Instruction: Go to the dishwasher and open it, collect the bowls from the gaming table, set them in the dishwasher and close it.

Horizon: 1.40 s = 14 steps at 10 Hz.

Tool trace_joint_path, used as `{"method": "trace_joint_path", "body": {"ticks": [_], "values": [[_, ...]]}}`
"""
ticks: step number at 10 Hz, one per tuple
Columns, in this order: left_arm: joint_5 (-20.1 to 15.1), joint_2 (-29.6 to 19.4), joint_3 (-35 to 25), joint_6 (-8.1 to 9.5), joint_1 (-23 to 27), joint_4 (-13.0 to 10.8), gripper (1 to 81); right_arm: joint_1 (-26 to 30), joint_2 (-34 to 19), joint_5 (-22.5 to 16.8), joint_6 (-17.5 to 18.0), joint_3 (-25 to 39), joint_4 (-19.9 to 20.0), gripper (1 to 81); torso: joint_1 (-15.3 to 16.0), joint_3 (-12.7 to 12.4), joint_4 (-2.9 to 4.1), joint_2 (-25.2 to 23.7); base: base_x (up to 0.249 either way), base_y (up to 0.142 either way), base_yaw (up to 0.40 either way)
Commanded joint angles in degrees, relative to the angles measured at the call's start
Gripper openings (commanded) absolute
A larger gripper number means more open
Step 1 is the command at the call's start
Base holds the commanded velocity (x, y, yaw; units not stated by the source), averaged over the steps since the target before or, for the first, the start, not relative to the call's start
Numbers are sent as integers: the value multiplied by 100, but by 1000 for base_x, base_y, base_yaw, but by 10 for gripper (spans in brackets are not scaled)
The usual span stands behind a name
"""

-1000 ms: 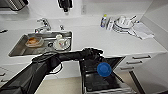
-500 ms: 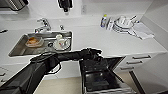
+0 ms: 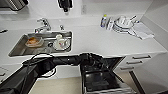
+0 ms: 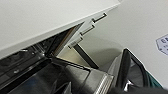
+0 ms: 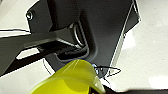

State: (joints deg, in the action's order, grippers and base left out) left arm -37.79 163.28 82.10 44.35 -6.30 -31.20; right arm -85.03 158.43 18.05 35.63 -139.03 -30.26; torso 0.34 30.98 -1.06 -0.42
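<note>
The left arm reaches across from the left, its pincer low over the open dishwasher; whether its fingers are spread or pressed together cannot be told. The dark rack lies directly beneath and in front of it, under the white counter. The left arm looks the nearer one. In the right wrist view, a yellow-green cup shows close up.

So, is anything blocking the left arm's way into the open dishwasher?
Nothing visible does. The dishwasher stands open under the counter, and the left arm already reaches over its dark interior with no object between them.
</note>
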Motion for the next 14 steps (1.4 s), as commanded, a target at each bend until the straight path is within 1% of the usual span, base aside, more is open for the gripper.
{"method": "trace_joint_path", "body": {"ticks": [1,2,3,5,6,7,8,9,10,11,12,13,14], "values": [[-502,-2477,-3231,-6,-1276,-751,811,-37,-465,-224,5,499,-85,10,0,0,0,0,0,0,0],[-492,-2840,-3453,73,-1855,-1138,811,-28,-580,-119,14,605,-68,10,0,0,0,0,0,0,0],[-458,-3159,-3587,205,-2436,-1641,811,-1,-704,-48,14,694,-68,10,0,0,0,0,0,0,0],[-440,-3581,-3640,572,-3623,-2778,811,94,-1036,92,65,973,-50,10,0,0,0,0,0,0,0],[-440,-3653,-3580,792,-4236,-3368,811,165,-1221,162,154,1123,-50,10,0,0,0,0,0,0,0],[-440,-3574,-3299,1048,-4740,-3918,811,253,-1389,190,224,1274,-50,10,0,0,0,0,0,0,0],[-431,-3470,-2975,1249,-5145,-4312,811,340,-1564,216,321,1465,-50,10,0,0,0,0,0,0,0],[-354,-3330,-2626,1399,-5506,-4619,811,437,-1773,295,364,1701,-42,10,0,0,0,0,0,0,0],[-26,-3207,-2200,1565,-5839,-4796,811,577,-1984,313,555,1971,-67,10,0,0,0,0,0,0,0],[356,-3083,-1703,1681,-6105,-4913,811,744,-2179,313,663,2273,-86,10,0,0,0,0,0,0,0],[789,-2916,-1051,1778,-6353,-4940,811,930,-2391,313,769,2636,-77,10,0,0,0,0,0,0,0],[1204,-2748,-458,1788,-6537,-4931,811,1106,-2533,313,884,2865,-77,10,-2,0,0,0,0,0,0],[1753,-2539,283,1797,-6660,-4879,811,1272,-2647,313,989,3076,-77,10,-2,0,0,0,0,0,0]]}}
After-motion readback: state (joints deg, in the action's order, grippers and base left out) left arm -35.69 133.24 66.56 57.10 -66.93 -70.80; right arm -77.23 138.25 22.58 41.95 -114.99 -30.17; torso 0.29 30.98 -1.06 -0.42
